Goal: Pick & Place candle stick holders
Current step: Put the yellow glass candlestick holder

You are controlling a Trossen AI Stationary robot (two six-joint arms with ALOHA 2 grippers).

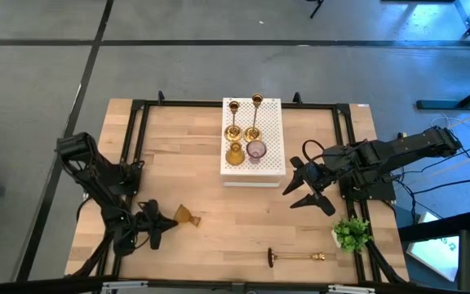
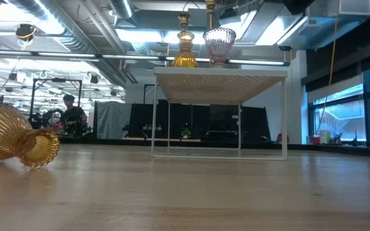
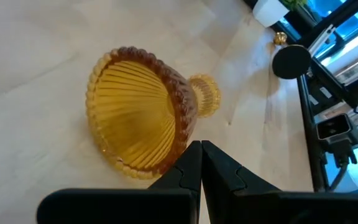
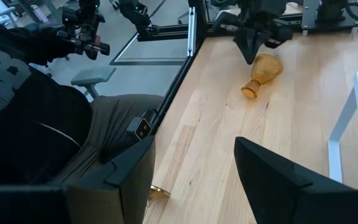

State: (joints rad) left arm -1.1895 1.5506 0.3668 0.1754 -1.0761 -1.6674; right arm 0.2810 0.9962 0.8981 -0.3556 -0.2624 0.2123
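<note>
An amber glass candle stick holder (image 1: 187, 216) lies on its side on the table's near left, its ribbed cup (image 3: 135, 112) opening toward my left gripper (image 3: 201, 148), which is shut and slants down right beside the cup's rim. A brass holder (image 1: 296, 257) lies flat near the table's near edge. On the white perforated box (image 1: 272, 167) stand two brass holders (image 1: 243, 118), an amber glass one (image 1: 234, 153) and a purple glass one (image 1: 256, 149). My right gripper (image 1: 290, 198) hangs open above the table, right of the box, with nothing between its fingers. My left gripper's shut fingertips (image 3: 191, 155) stand against the outer wall of the amber holder's cup, close to its rim (image 3: 180, 134), coming slanting down from the table's left. Whether they touch the glass, I cannot tell. The holder rests on its side on the table.
A small green plant in a white pot (image 1: 351, 233) stands at the near right corner. A black frame (image 1: 134, 139) runs along the table's edges. A person in dark clothes (image 4: 36, 124) sits beyond the table's near edge. Bare wood (image 1: 243, 220) lies between the box and the lying brass holder.
</note>
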